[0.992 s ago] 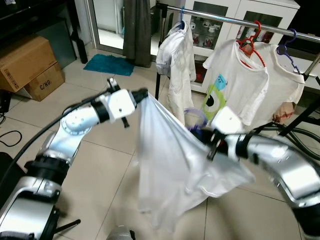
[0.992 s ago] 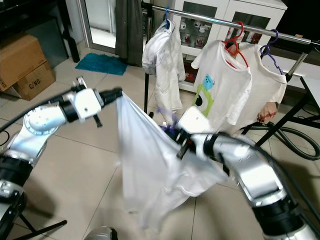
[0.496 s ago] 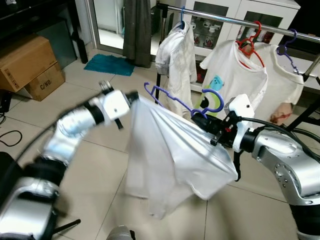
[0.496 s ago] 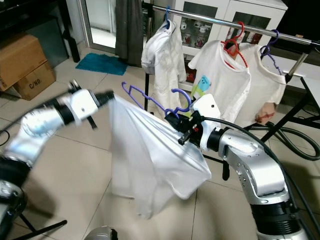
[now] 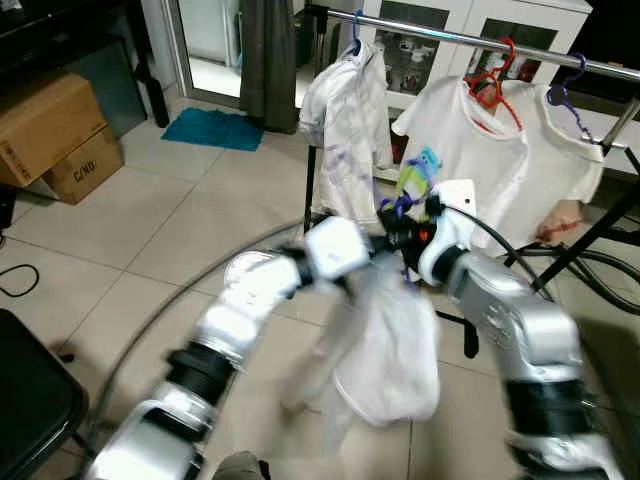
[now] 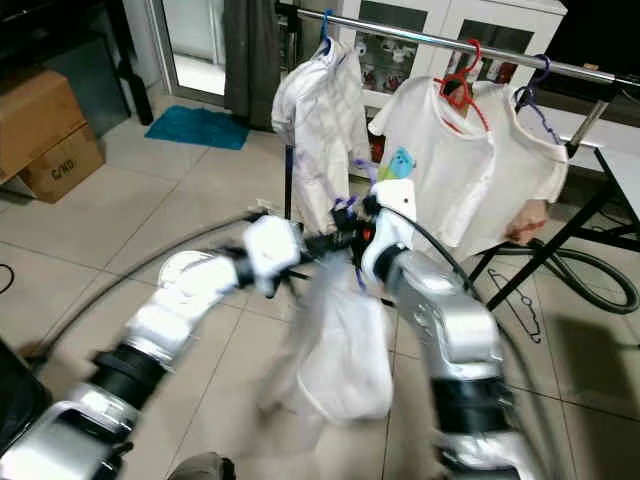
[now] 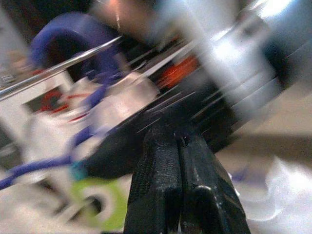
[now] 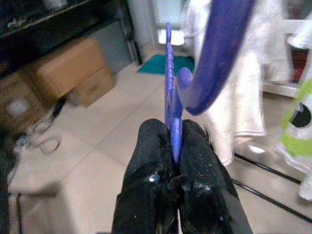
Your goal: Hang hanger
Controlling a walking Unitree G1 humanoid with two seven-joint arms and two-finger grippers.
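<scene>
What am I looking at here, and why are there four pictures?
This is a walking robot with two silver arms, seen through its own cameras. The two wide pictures come from the two eyes in its head, looking down and forward. The two close-ups come from cameras on its wrists.

Its right hand pinches a purple hanger between two black fingers. A white shirt droops from that hanger. Its left hand, fingers pressed together, is up beside the right one; the picture is too blurred to show what it grips.

Ahead is a clothes rail with three white shirts already hanging. Cardboard boxes sit on the tiled floor.
</scene>
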